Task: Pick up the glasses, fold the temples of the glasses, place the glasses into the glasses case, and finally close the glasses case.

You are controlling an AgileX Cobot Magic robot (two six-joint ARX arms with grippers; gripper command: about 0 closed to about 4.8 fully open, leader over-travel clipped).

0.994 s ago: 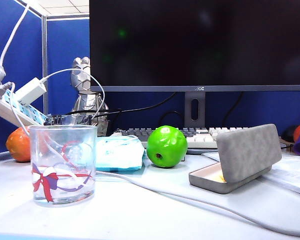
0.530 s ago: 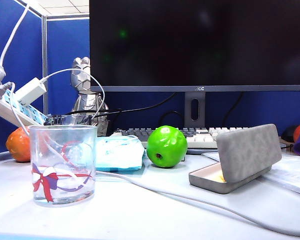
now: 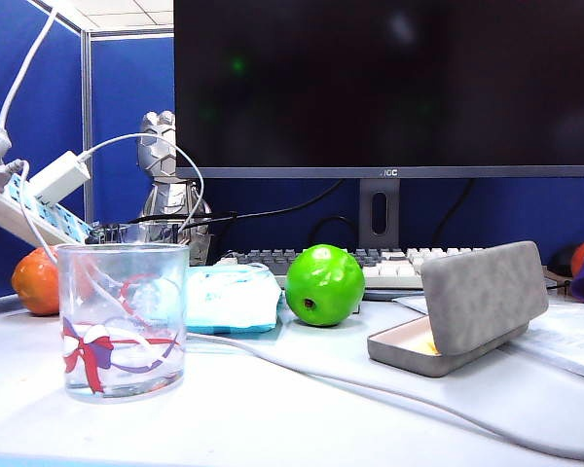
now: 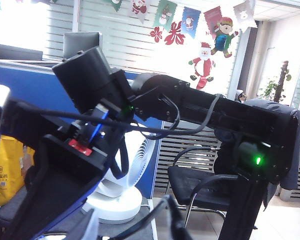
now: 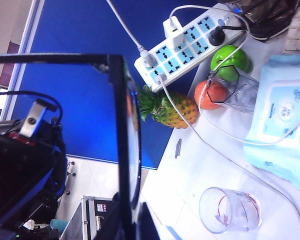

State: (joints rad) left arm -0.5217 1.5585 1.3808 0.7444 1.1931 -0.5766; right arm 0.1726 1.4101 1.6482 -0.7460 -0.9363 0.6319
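We see the glasses case (image 3: 462, 309) lying open on the counter (image 3: 273, 409), its lid tilted up, right of a green apple (image 3: 324, 283). A drinking glass (image 3: 123, 319) stands nearest us; something yellowish, perhaps lining, shows inside the case.

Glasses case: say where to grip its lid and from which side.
Probably grip the glasses case by the raised free edge of its lid, coming from above: the lid leans half open over the base. Neither gripper is near it: the right gripper holds the glasses high above the table; the left gripper faces the room, jaws unclear.
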